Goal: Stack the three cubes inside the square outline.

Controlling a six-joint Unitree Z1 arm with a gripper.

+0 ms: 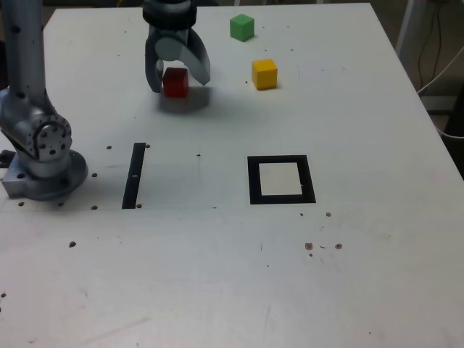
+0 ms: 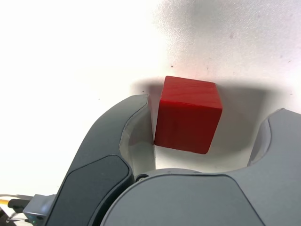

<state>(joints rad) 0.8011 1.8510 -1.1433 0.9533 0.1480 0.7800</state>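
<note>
Dark grey gripper (image 2: 203,125) fingers are filling the foreground of the wrist view, and between them the red cube (image 2: 189,114) is sitting on the white table (image 2: 70,56). One finger is touching or nearly touching one side of the cube; the other is standing clear of it, so the jaws are partly open and not yet clamping anything.

No cube is lying inside the square outline (image 1: 282,180) yet: its white centre is showing bare. All three stacking steps are, by my reading, still ahead, and the first pick is only just being set up.

Only the exterior view is showing the wider layout. In it the gripper (image 1: 178,78) is straddling the red cube (image 1: 175,82) at the far side of the table, well apart from the outline. The yellow cube (image 1: 264,74) is resting towards the exterior view's right of it, and the green cube (image 1: 242,27) is lying farther back. A thin black strip (image 1: 134,175) is lying towards the exterior view's left of the outline.

Both views are showing the gap at the cube's side.
</note>
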